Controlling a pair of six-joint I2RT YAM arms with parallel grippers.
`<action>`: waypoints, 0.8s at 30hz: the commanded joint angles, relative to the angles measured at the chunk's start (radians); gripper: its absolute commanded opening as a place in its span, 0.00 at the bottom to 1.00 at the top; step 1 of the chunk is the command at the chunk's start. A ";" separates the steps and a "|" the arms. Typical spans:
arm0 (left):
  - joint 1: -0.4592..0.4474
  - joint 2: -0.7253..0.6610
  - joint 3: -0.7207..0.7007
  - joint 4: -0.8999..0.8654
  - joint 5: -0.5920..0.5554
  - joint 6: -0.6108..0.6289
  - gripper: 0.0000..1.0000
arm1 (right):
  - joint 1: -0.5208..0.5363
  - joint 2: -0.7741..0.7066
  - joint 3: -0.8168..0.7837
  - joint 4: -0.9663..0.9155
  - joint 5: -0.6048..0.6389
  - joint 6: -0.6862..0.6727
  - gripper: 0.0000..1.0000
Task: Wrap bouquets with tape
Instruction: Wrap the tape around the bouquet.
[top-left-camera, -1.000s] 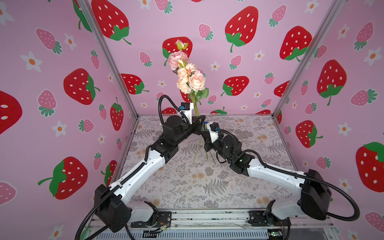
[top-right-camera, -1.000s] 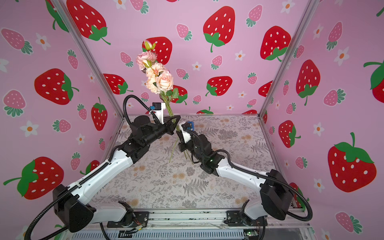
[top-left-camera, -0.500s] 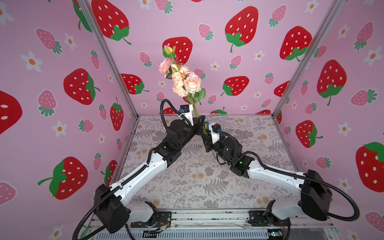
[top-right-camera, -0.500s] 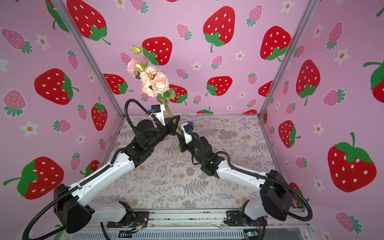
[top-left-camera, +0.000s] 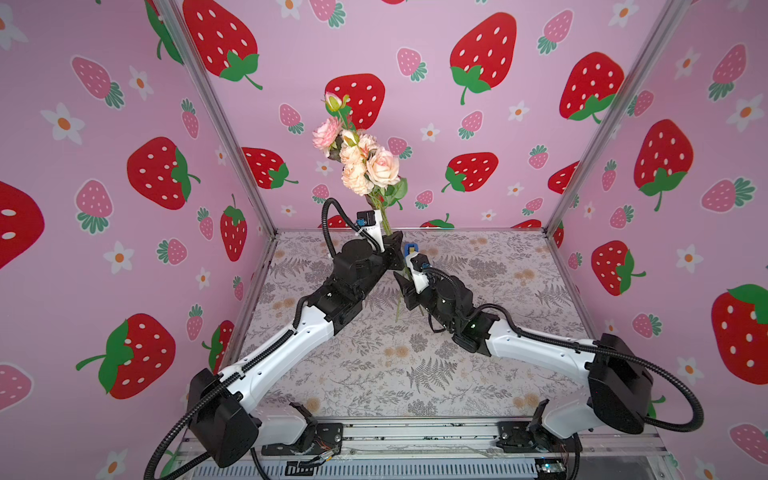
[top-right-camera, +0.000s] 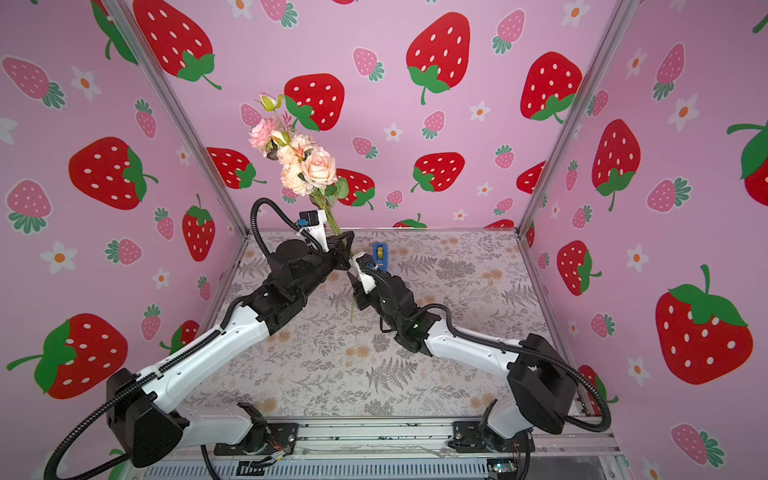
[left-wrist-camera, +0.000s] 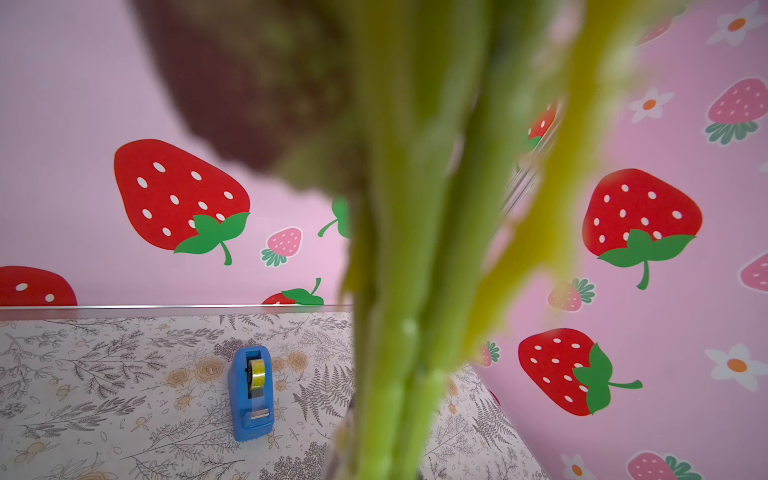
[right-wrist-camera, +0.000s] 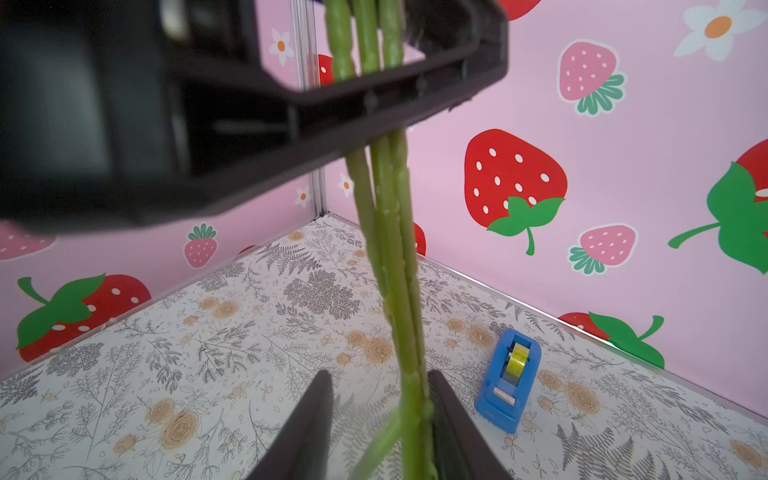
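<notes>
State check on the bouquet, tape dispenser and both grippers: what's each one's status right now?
bouquet: held upright, blooms up.
left gripper: shut on the bouquet stems.
right gripper: open, jaws apart around the lower stems.
tape dispenser: standing on the table, roll loaded, untouched.

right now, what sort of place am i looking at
Probably a staged robot test booth: strawberry-print walls enclose a floral-print tabletop, and the left arm and right arm are mounted on a metal rail at its front edge.
</notes>
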 joint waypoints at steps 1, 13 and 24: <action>-0.003 -0.058 0.056 0.100 -0.004 -0.021 0.00 | 0.004 0.045 -0.005 -0.119 0.033 -0.036 0.39; 0.009 -0.072 0.112 0.035 0.075 -0.035 0.00 | -0.001 0.053 -0.038 -0.135 0.068 -0.162 0.09; 0.125 -0.019 0.268 -0.192 0.337 -0.029 0.00 | 0.011 -0.110 -0.226 -0.025 -0.216 -0.581 0.00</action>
